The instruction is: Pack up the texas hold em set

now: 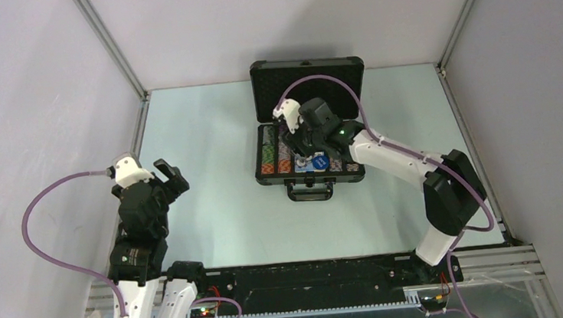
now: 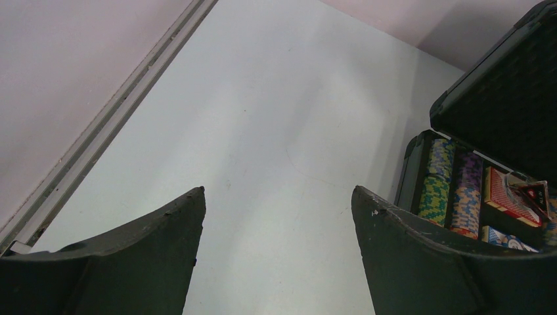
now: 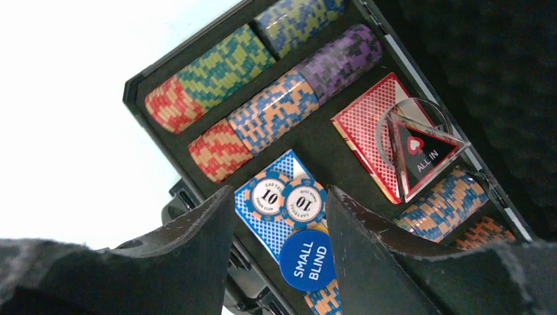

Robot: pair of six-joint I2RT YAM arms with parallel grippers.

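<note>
The black briefcase [image 1: 265, 177] lies open at the table's far middle, foam lid [image 1: 306, 76] upright and handle [image 1: 310, 191] toward me. Inside are rows of multicoloured chips [image 3: 226, 69], a red-patterned deck [image 3: 368, 128] with a dark triangular "ALL IN" marker [image 3: 423, 154] and a clear disc on it, and a blue deck [image 3: 263, 223]. On that blue deck lie two "10" chips [image 3: 269, 195] and a blue "SMALL BLIND" button [image 3: 307, 260]. My right gripper [image 3: 279, 197] hovers open just above them, holding nothing. My left gripper [image 1: 164, 173] is open over bare table at the left.
In the left wrist view the case [image 2: 420, 170] is ahead to the right of the left gripper [image 2: 279, 197]. A metal frame rail [image 1: 137, 129] runs along the table's left edge, and grey walls enclose the table.
</note>
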